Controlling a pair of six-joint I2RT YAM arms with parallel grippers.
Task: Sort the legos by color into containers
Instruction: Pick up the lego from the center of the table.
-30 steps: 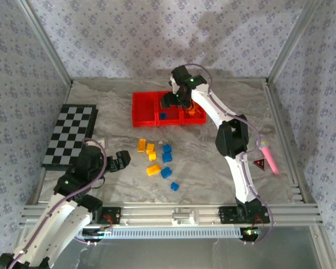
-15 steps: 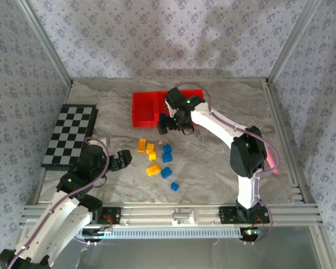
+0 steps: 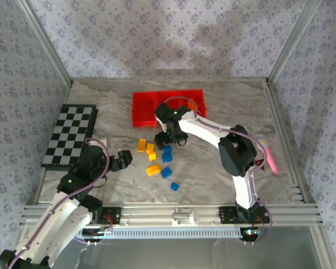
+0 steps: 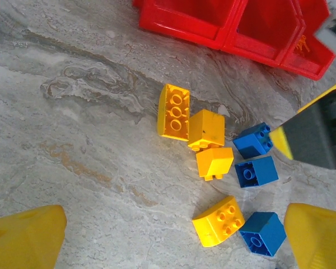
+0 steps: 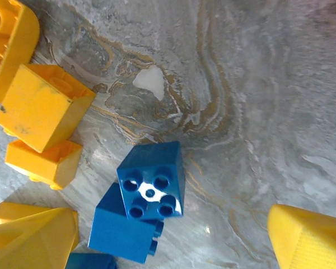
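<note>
Containers (image 3: 143, 107) partly hidden by arm (image 3: 204, 128); left hand (image 4: 171, 241) and right hand (image 5: 173, 241) spread wide.

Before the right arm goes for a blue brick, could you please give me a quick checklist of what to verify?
1. Right gripper open: ok.
2. Blue brick lies under it, between the jaws: ok.
3. That brick stands clear of its neighbours: not ok; a second blue brick appears to touch it, and yellow bricks lie close by.
4. Left gripper open and apart from the right arm: ok.
5. Red bins open on top behind the pile: ok.
6. Which bin takes blue: cannot tell; the right arm covers the middle one.
</note>
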